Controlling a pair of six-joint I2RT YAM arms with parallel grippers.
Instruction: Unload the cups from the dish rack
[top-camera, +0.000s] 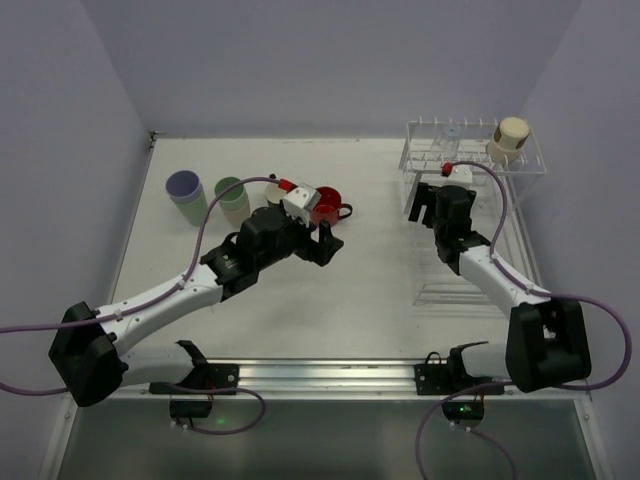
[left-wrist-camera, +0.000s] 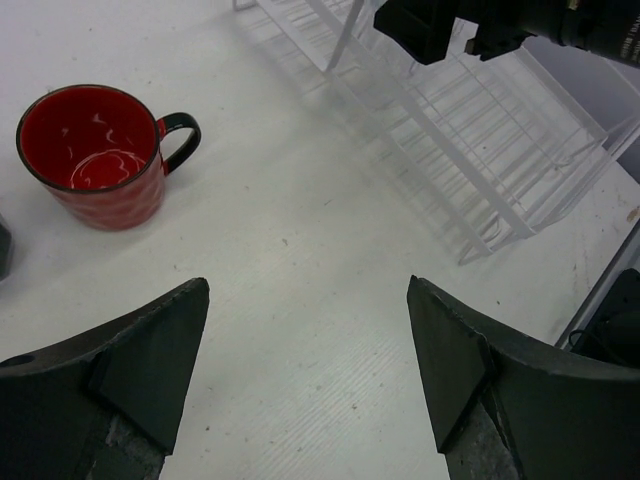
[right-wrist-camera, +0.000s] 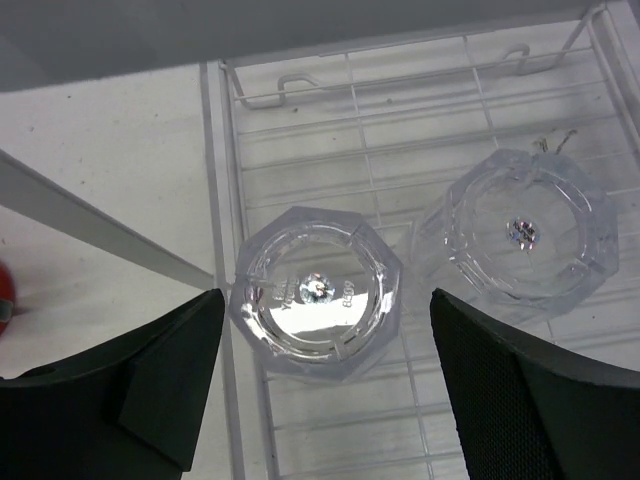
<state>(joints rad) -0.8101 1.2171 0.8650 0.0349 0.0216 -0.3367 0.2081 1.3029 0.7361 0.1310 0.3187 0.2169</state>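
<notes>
The left fingers (left-wrist-camera: 130, 360) are spread wide with nothing between them, hanging over bare white table (left-wrist-camera: 300, 260). Ahead of them and off to their left a red mug (left-wrist-camera: 95, 155) stands upright on the table. It is empty, its dark handle points toward the dish rack (left-wrist-camera: 470, 150), and it stands apart from both the rack and the fingers. From above, the left arm reaches to mid-table, with the mug just beyond its wrist. A lavender tumbler (top-camera: 185, 195) and a pale green tumbler (top-camera: 232, 198) stand side by side on the table farther left.

The right fingers (right-wrist-camera: 520, 400) are also parted, one on each side of a clear faceted glass (right-wrist-camera: 315, 292) that sits on the rack's white wires near its left edge. A second clear glass (right-wrist-camera: 525, 230) sits just beside the first, to its right. In the overhead view the right arm reaches to the rack at the far right of the table, and a beige tumbler (top-camera: 510, 138) stands on the right end of the upper tier.
</notes>
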